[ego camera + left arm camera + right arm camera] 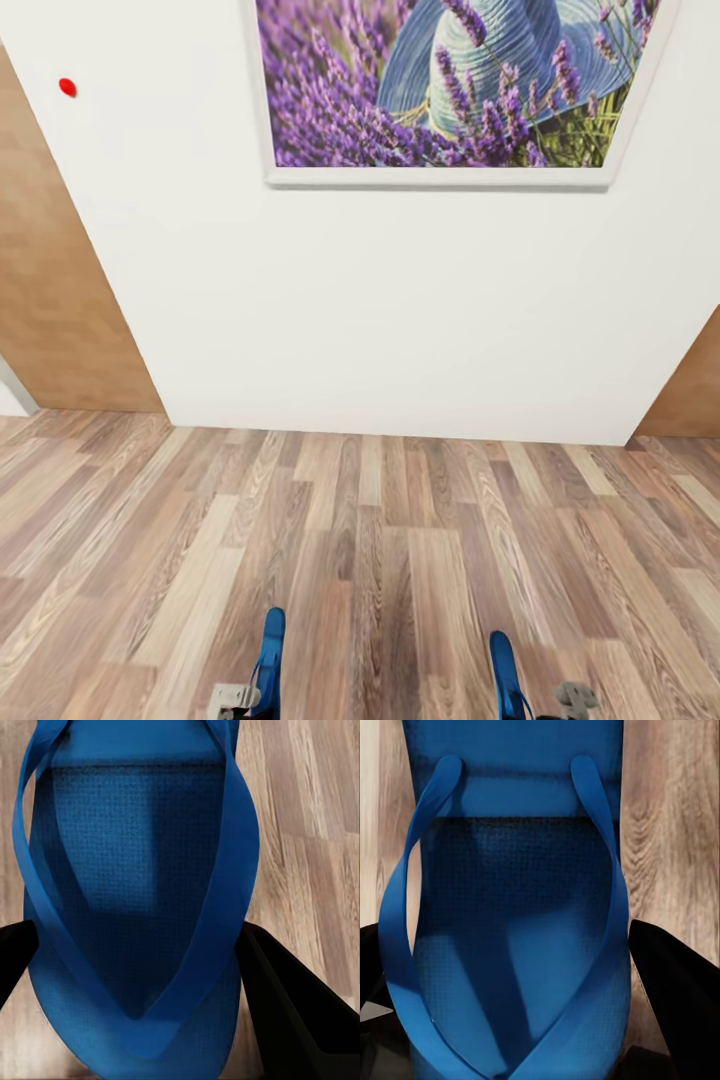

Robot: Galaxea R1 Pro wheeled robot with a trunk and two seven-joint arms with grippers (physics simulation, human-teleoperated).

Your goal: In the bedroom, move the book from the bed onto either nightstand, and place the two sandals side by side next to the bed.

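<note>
Two bright blue sandals hang above the wood-plank floor at the bottom of the head view, one in each hand. My left gripper (238,700) is shut on the left sandal (270,650). In the left wrist view that sandal (142,870) sits strap-side up between the dark fingers (289,1005) of the left gripper (142,967). My right gripper (562,700) is shut on the right sandal (503,668). The right wrist view shows this sandal (517,892) clamped in the right gripper (521,979). The book, the bed and the nightstand are out of view.
A white wall (400,320) stands close ahead with a framed lavender picture (450,90) and a small red dot (67,87). Brown wooden panels flank it at left (50,300) and right (695,390). Wood-plank floor (380,540) stretches between me and the wall.
</note>
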